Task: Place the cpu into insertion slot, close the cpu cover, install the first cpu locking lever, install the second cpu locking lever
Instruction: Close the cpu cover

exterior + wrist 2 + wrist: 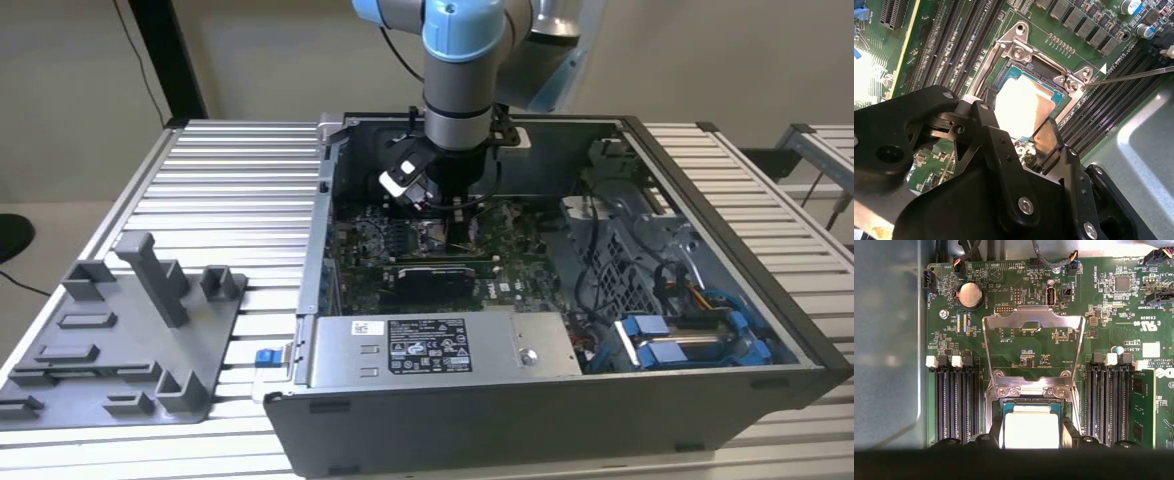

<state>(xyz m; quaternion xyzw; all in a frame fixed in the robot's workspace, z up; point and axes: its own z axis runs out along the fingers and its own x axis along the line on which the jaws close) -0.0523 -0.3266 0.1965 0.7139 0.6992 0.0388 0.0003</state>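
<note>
Cpu [1031,430], a small flat square chip with a silvery-grey metal top, lies square within the insertion slot [1031,390], a square socket with a silvery metal rim set in green circuit board. In both wrist views a narrow blue-green margin shows round the metal top. Whether the chip is fully seated cannot be told.

The black two-finger gripper [1016,127] is set narrow. Its fingers [985,117] are closed against two opposite edges of the cpu, holding it.

One locking lever [1134,75], a thin bright metal rod, angles away from a corner of the slot's rim, unlatched.

The cpu cover [1064,317], a thin silvery metal frame with a central window, stands swung open on its hinge just beyond the slot. The board is visible through the window.

Long black memory slots [956,400] flank the socket on both sides. A round silver coin cell [970,294] sits farther off, past the cover.

In the exterior view, the grey-and-blue arm [461,60] descends from the upper centre of the frame into an open grey computer case [534,420], with the gripper low over the green motherboard [400,240] at frame centre. A grey labelled power-supply box [427,345] occupies the lower centre and blue drive brackets [681,340] the lower right. The case rests on a ribbed aluminium table [240,180]. A grey fixture tray with upright blocks [120,340] lies at the lower left, apart from the case.
</note>
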